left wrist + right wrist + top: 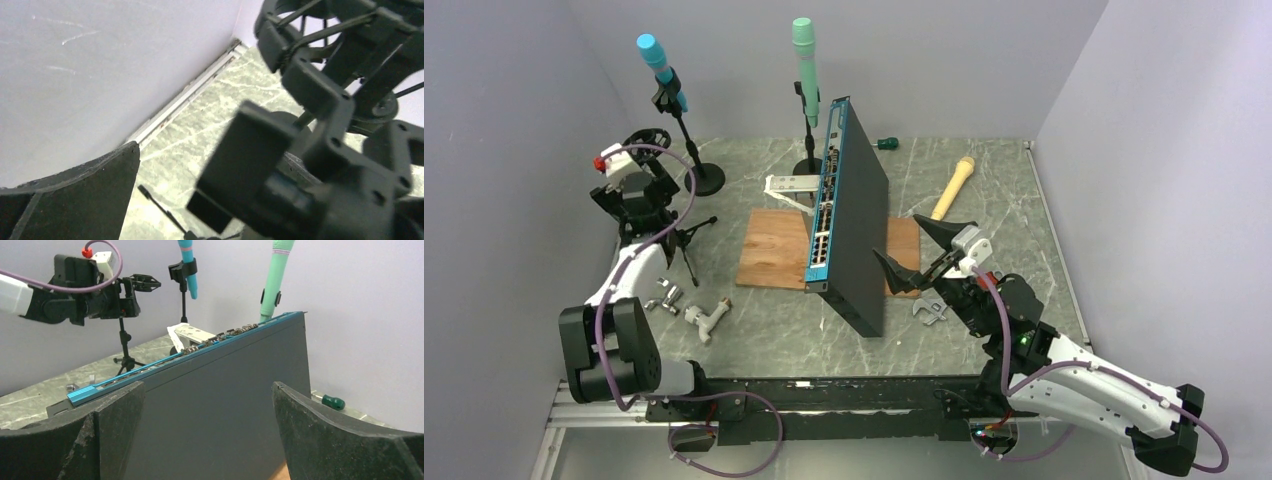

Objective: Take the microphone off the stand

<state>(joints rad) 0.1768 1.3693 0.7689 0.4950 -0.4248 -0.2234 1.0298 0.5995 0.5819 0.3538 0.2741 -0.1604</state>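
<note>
Holding: nothing in either claw, as far as the views show.
Left claw [650, 167]: up at the head of the small tripod stand [686, 238], right against its black shock mount [320, 95]. One finger [75, 195] sits far out to the side and the other is hidden behind the mount, so it reads as spread wide with no grip.
Right claw [917, 252]: fingers wide apart, facing the flat side of the network switch [854, 230], which stands on its edge on the wooden board [774, 250].
Blue microphone [656, 58]: clipped in its round-based stand [708, 181] at the back left of the bench [774, 320], just beyond the left claw.
Green microphone [805, 62]: clipped upright in a second stand [810, 130], behind the switch.
Task state: judged not done, since both microphones sit in their clips.
Risk, tripod: a fingertip could snag the mount's cords on the way to the blue microphone and topple the light tripod.
Risk, blue stand: a pull off the clip's axis would likely lift or tip the whole stand rather than free the microphone.
Risk, switch: a nudge from the right claw could knock it flat, and it blocks that arm's reach to the green microphone.
</note>
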